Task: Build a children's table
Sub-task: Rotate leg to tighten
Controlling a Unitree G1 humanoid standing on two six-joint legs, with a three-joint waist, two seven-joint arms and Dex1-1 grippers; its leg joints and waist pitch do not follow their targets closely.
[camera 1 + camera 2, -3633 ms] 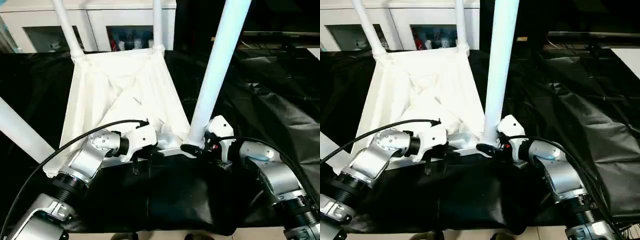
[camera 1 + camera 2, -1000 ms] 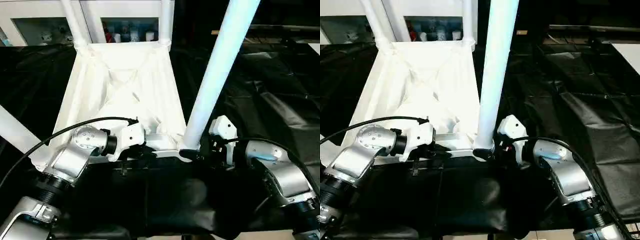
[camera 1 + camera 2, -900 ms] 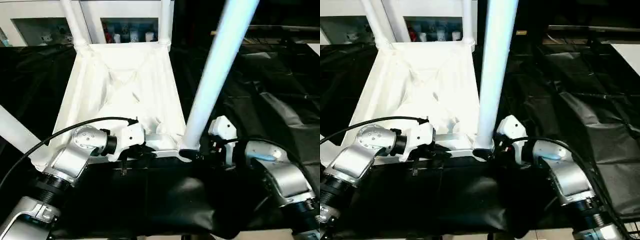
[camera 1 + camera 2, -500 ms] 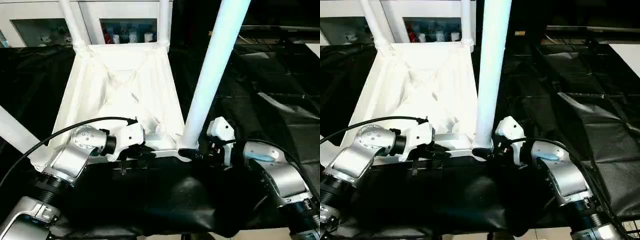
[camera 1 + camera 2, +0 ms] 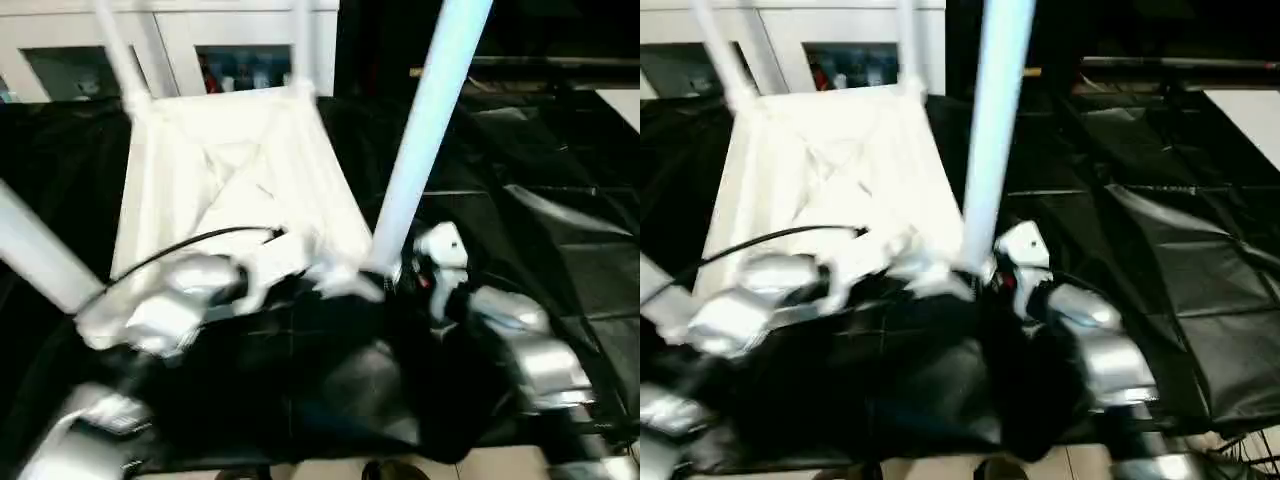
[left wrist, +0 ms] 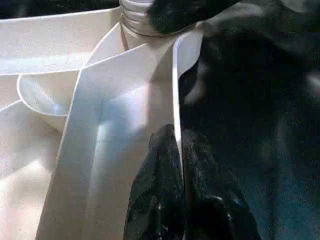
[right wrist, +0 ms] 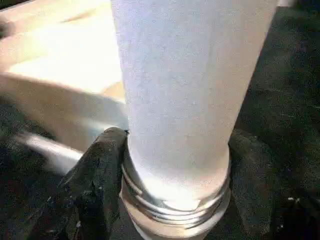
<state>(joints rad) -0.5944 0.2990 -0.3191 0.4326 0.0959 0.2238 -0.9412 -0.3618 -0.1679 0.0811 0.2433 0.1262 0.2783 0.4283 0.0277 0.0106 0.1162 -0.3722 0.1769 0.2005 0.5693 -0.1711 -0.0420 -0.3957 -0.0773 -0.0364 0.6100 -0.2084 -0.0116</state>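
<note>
Four white tube legs are up on the tabletop [image 5: 225, 170], which lies upside down on the black crinkly sheet [image 5: 560, 200], ribbed X-braced side facing up. No writing or brand that I can read anywhere.

Going left to right: one leg [image 5: 35, 250] slants off the near left corner, and two thinner-looking ones stand at the far corners, the far left leg [image 5: 115, 50] and the far right leg [image 5: 298, 45], in front of a white cabinet [image 5: 170, 45] with glass doors.

Left gripper [image 6: 179, 195] has its two black fingers pinched narrow on the thin plastic rim of the tabletop's near edge, one pad each side of it. Smooth glossy plastic there, with a round cup-shaped socket moulded just beside.

Near right leg [image 5: 425, 130] stands nearly upright in its corner socket. Right gripper [image 7: 175, 170] has its fingers [image 7: 97, 175] spread around the base of it, where you can see screw-thread rings on the leg's end.
</note>
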